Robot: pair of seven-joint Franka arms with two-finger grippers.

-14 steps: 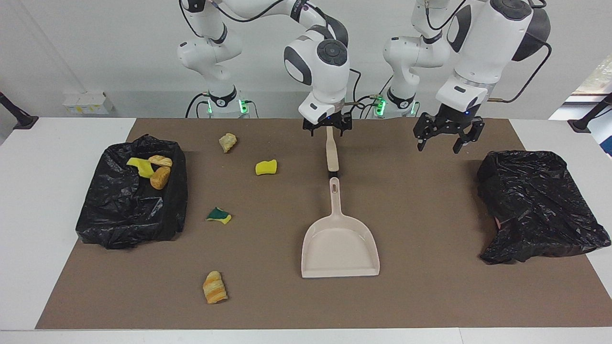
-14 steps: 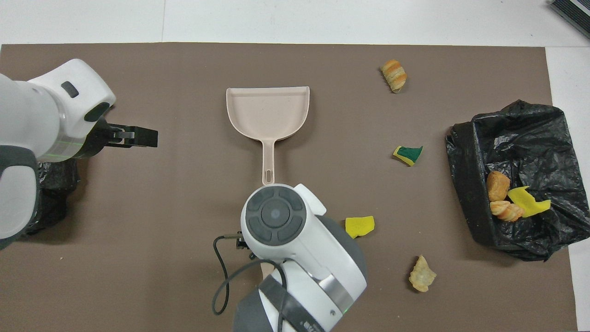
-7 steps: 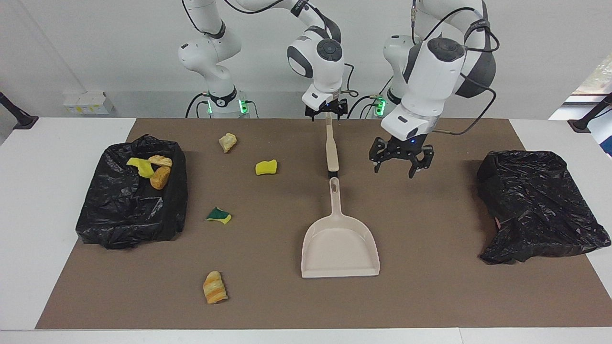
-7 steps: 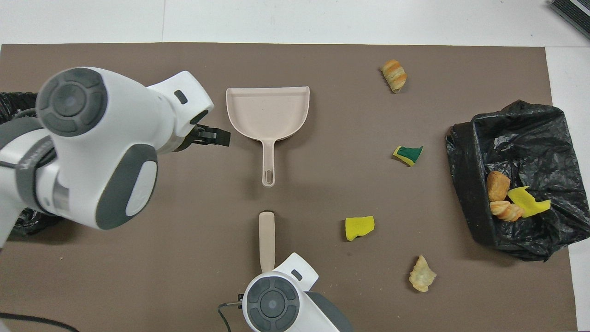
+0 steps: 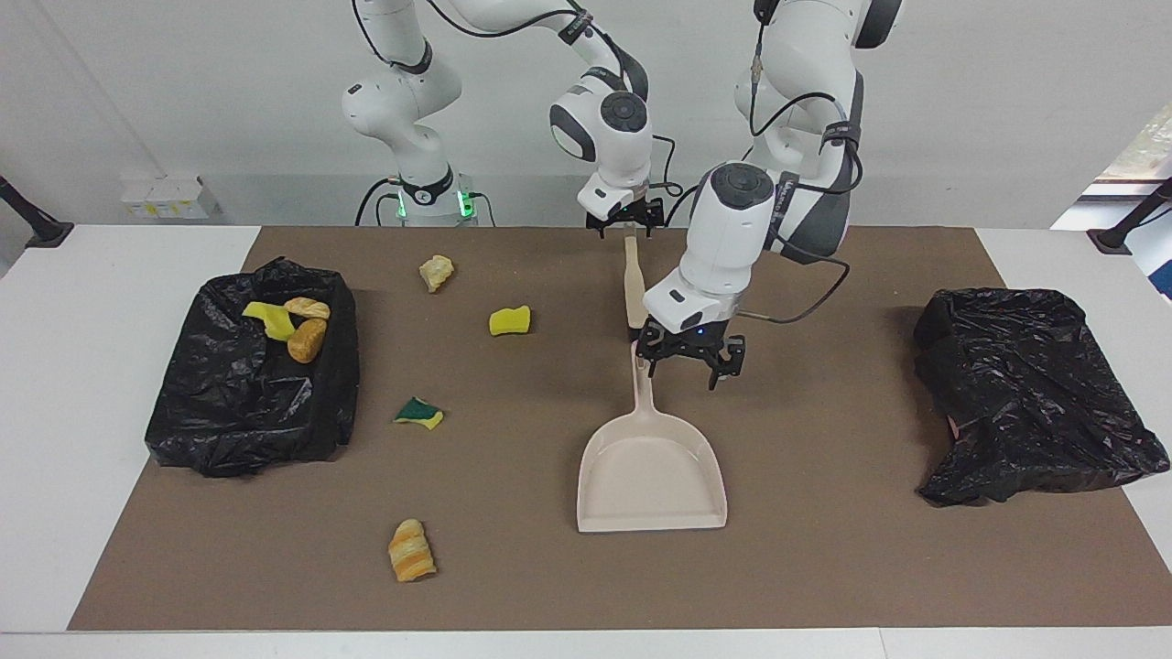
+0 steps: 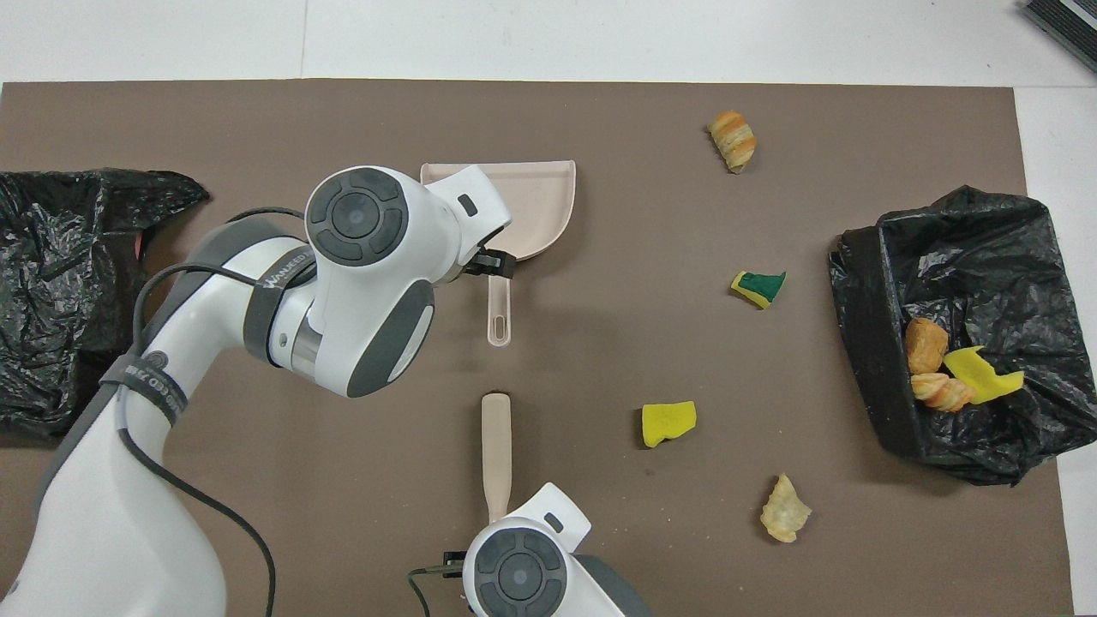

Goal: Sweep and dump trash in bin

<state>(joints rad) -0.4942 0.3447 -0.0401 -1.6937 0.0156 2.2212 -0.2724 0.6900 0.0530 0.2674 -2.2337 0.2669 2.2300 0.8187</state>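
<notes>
Well apart from the loose trash (image 5: pixel 509 320), the open, empty left claw (image 5: pixel 685 359) hovers over the dustpan handle (image 5: pixel 644 395).

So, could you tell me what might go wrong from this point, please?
1. The left pincer, open over the dustpan handle, sits off to one side; closing could nudge the pan askew.
2. The right pincer is at the very end of the brush; it may swing when lifted.
3. Four scraps lie scattered, like the sponge and bread; sweeping may miss some.
</notes>
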